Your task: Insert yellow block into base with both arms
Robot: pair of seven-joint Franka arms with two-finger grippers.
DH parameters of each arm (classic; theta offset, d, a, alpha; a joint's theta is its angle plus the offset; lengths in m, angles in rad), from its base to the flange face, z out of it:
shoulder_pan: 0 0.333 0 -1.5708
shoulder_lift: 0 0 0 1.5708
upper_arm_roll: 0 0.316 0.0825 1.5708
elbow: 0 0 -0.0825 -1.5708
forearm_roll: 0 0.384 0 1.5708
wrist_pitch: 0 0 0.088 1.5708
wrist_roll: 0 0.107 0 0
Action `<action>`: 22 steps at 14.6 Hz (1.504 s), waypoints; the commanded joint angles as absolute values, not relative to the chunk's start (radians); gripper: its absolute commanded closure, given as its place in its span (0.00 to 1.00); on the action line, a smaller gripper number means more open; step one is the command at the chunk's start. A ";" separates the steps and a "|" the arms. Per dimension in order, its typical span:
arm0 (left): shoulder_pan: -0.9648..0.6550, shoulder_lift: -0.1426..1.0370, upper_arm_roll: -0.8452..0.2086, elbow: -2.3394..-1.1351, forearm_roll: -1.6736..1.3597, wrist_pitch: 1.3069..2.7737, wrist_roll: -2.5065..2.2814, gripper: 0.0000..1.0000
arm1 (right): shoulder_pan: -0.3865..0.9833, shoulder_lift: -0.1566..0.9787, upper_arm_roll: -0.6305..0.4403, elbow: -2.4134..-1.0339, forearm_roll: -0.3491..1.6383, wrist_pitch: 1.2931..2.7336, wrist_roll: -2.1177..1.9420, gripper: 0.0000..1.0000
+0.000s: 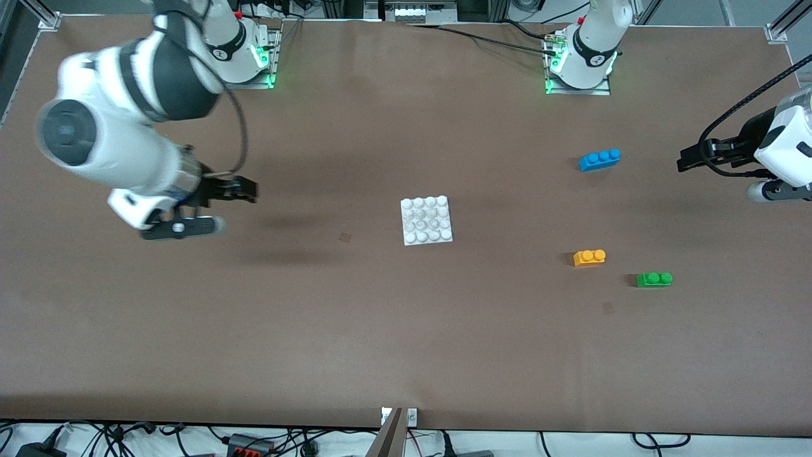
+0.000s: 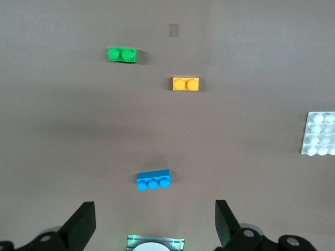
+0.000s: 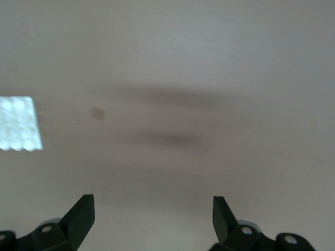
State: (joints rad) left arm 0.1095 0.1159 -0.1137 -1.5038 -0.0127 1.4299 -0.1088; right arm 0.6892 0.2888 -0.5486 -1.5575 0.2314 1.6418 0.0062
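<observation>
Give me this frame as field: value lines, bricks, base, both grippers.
yellow block: on table, toward left arm's end, untouched
base: mid-table, no brick on it
green brick: beside yellow block, nearer the front camera
blue brick: farther from camera than yellow block
left gripper: open, empty, above table near blue brick
right gripper: open, empty, over bare table toward right arm's end

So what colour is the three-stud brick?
Blue; the three-stud brick shows best in the left wrist view.

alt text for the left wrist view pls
The open left gripper hangs above the brown table, holding nothing. Below it lie a blue three-stud brick, the yellow block and a green brick, all apart; the white studded base shows at the picture's edge.
</observation>
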 commanded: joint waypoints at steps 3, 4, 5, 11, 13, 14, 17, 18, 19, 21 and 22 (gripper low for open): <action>0.136 0.135 -0.112 -1.477 -0.083 1.396 -0.103 0.00 | 0.703 0.167 -0.736 -1.577 0.201 1.488 -0.231 0.00; 0.137 0.135 -0.110 -1.477 -0.083 1.396 -0.103 0.00 | 0.696 0.143 -0.735 -1.578 0.166 1.483 -0.256 0.00; 0.137 0.137 -0.110 -1.477 -0.083 1.396 -0.107 0.00 | 0.658 0.103 -0.721 -1.589 0.126 1.482 -0.261 0.00; 0.137 0.146 -0.110 -1.477 -0.081 1.387 -0.107 0.00 | 0.138 0.049 -0.164 -1.608 -0.001 1.450 -0.250 0.00; 0.137 0.147 -0.110 -1.477 -0.078 1.382 -0.109 0.00 | -0.006 0.008 -0.010 -1.658 -0.047 1.474 -0.242 0.00; 0.135 0.147 -0.110 -1.477 -0.077 1.382 -0.107 0.00 | -0.024 -0.014 0.007 -1.689 -0.049 1.488 -0.244 0.00; 0.137 0.147 -0.110 -1.477 -0.080 1.381 -0.107 0.00 | -0.046 -0.026 0.009 -1.716 -0.040 1.509 -0.239 0.00; 0.137 0.149 -0.110 -1.477 -0.080 1.381 -0.107 0.00 | -0.049 -0.028 0.009 -1.715 -0.034 1.588 -0.250 0.00; 0.137 0.147 -0.110 -1.477 -0.080 1.381 -0.109 0.00 | -0.051 -0.047 0.009 -1.713 -0.035 1.606 -0.250 0.00; 0.137 0.149 -0.110 -1.477 -0.080 1.381 -0.110 0.00 | -0.051 -0.075 -0.014 -1.713 -0.035 1.618 -0.245 0.00; 0.135 0.149 -0.110 -1.477 -0.080 1.381 -0.109 0.00 | -0.046 -0.075 -0.035 -1.710 -0.032 1.617 -0.245 0.00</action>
State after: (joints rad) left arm 0.1318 0.1376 -0.1104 -1.5038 -0.0596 1.4027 -0.1089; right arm -0.0326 -0.0324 -0.0210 -1.6825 -0.0332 1.5981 -0.2469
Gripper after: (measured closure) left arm 0.000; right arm 0.000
